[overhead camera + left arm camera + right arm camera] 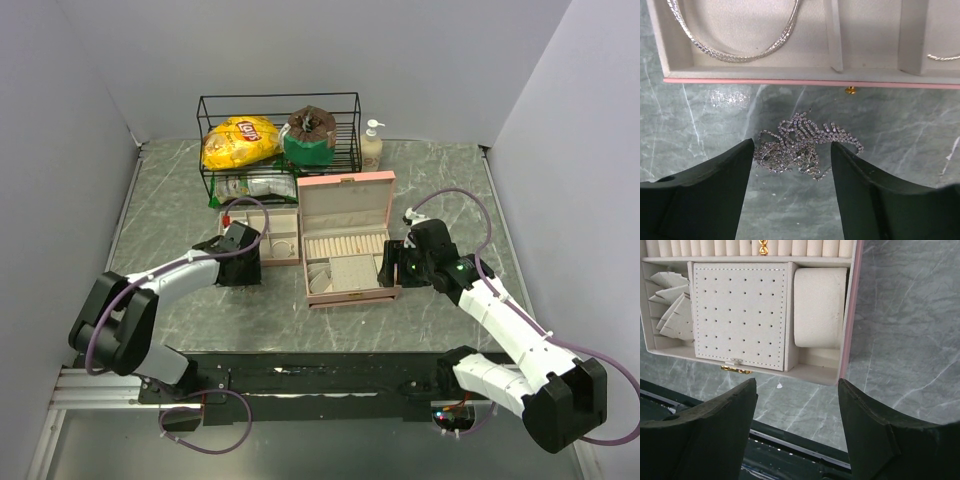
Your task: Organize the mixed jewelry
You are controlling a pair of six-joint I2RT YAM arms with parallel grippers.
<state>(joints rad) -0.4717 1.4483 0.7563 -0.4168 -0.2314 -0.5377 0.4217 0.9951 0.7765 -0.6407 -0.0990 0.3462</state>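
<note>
A tangled heap of silver rhinestone chain [805, 136] lies on the marble table just in front of the beige compartment tray [790, 74]. My left gripper [792, 145] is open around the heap, one finger on each side, and grips nothing. In the tray, a silver necklace loop [732, 55] fills the left compartment and a thin chain [942, 57] shows at the right. My right gripper [797, 383] is open and empty over bare table at the front right corner of the pink box [852, 315]. A small gold piece [762, 247] sits in the box's ring rolls.
The open pink box [345, 200] stands mid-table, with the tray [282, 258] to its left. Behind them a wire basket [280, 100] holds a chip bag and a green bundle, with a pump bottle [372, 145] beside it. The dark table edge [790, 445] lies below the right gripper.
</note>
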